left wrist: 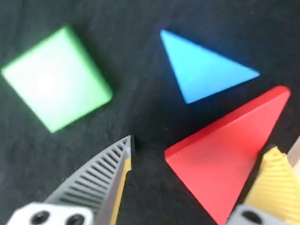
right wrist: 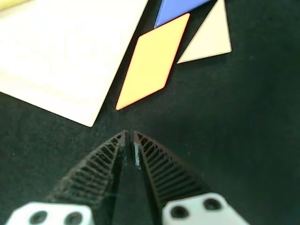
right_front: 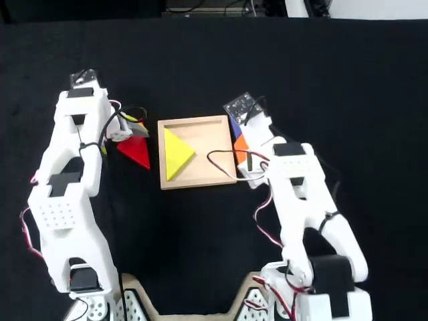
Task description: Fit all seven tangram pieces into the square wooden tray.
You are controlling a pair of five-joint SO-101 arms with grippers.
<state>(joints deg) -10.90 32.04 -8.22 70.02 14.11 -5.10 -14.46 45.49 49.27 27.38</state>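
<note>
The square wooden tray point(right_front: 200, 175) lies mid-table with a yellow triangle point(right_front: 175, 152) inside it. Left of the tray, my left gripper point(right_front: 129, 136) hangs over a red triangle point(right_front: 136, 153). In the left wrist view that gripper point(left wrist: 201, 147) is open and straddles the red triangle point(left wrist: 225, 150); one finger point(left wrist: 274, 178) is at its edge, the other stands apart. A green square point(left wrist: 56, 77) and a blue triangle point(left wrist: 201, 65) lie beyond. My right gripper point(right wrist: 130, 138) is shut on nothing near the tray's point(right wrist: 61, 51) corner, short of an orange parallelogram point(right wrist: 150, 65).
A dark blue piece point(right wrist: 178, 7) and a cream triangle point(right wrist: 211, 37) lie past the orange parallelogram, right of the tray. A cable point(right_front: 224, 160) loops over the tray's right side. Black cloth covers the table point(right_front: 200, 234).
</note>
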